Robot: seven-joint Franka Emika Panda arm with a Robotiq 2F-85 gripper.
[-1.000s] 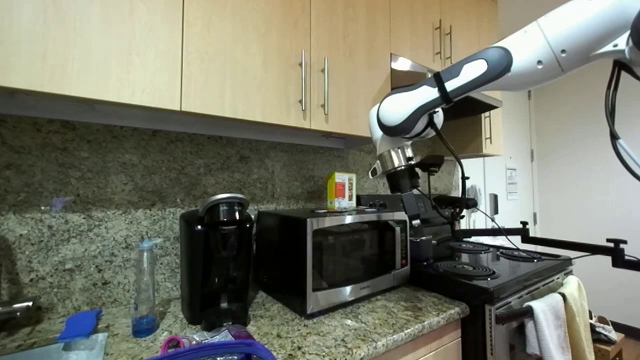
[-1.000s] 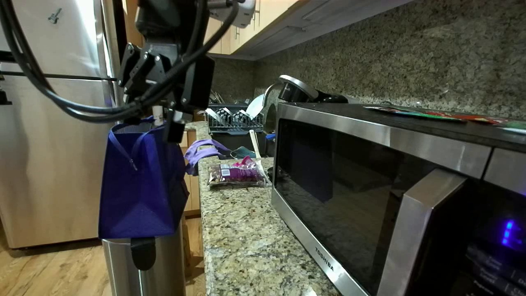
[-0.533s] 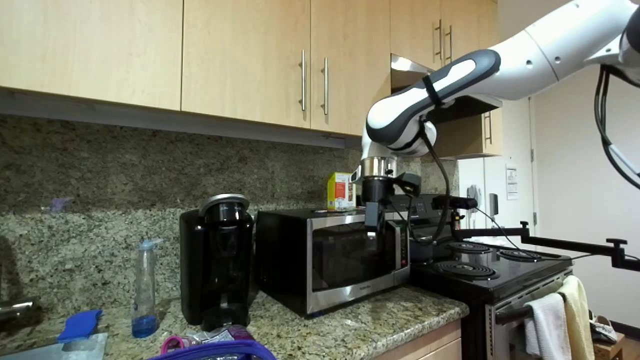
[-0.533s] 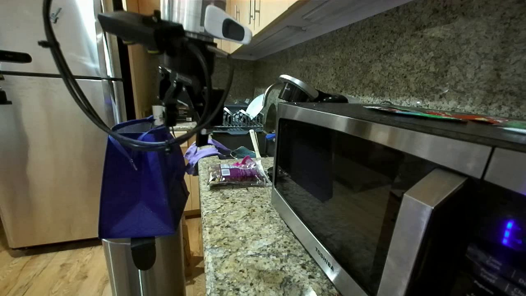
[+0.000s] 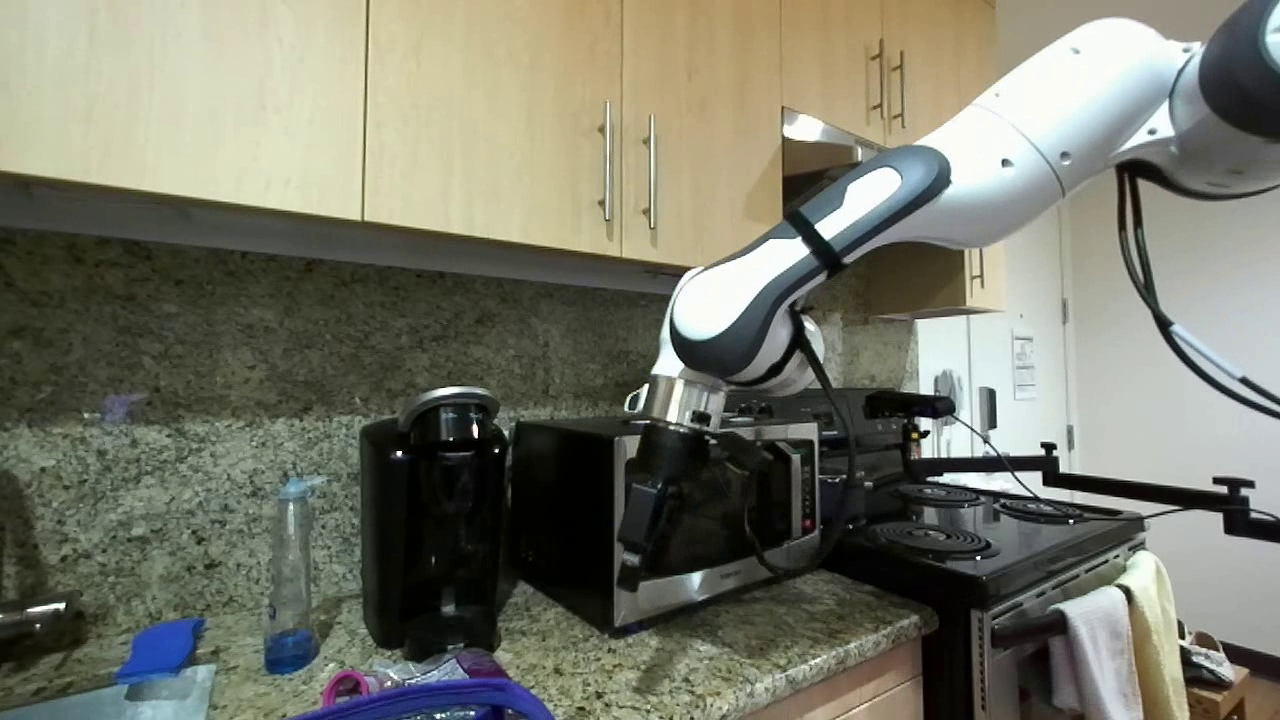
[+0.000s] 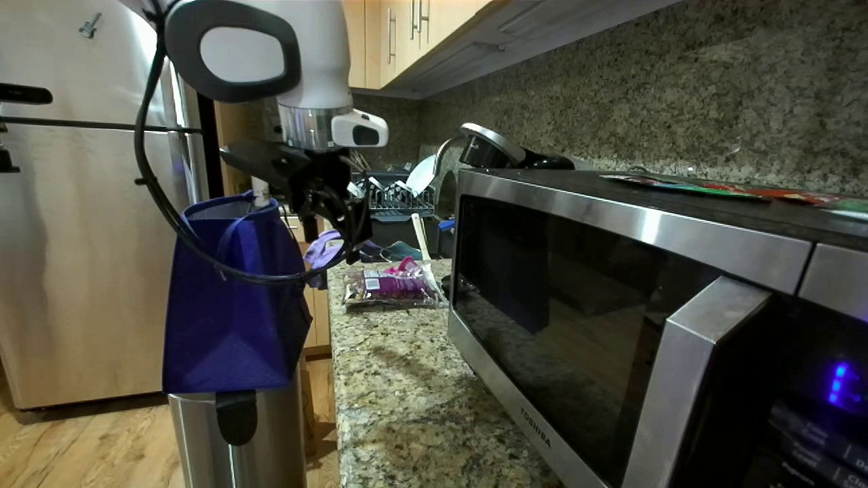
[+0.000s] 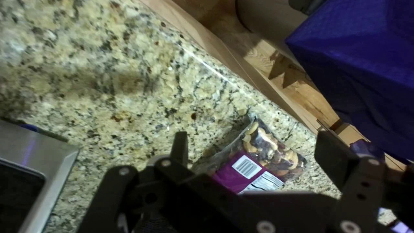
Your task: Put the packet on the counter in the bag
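The packet (image 7: pixel 275 152), a clear bag of nuts with a purple label, lies on the granite counter (image 7: pixel 113 97) near its front edge. It also shows in both exterior views (image 6: pixel 393 285) (image 5: pixel 478 663), partly hidden behind the bag rim in one of them. The blue-purple bag (image 6: pixel 230 332) stands upright on a steel bin beside the counter; its side shows in the wrist view (image 7: pixel 355 58) and its rim in an exterior view (image 5: pixel 430 697). My gripper (image 7: pixel 256 152) is open and empty, above the counter and apart from the packet, which appears between its fingers in the wrist view.
The microwave (image 6: pixel 563 271) stands along the counter, close behind my gripper in an exterior view (image 5: pixel 715 580). A black coffee maker (image 5: pixel 435 540) and a clear bottle (image 5: pixel 290 590) stand beside it. A purple cloth (image 6: pixel 325 245) and dish rack (image 6: pixel 400 196) lie beyond the packet. Cabinets (image 5: pixel 490 120) hang above.
My arm has swung away from the stove and come lower, in front of the microwave and toward the packet. The gripper's tilt has changed. The packet and bag have not moved.
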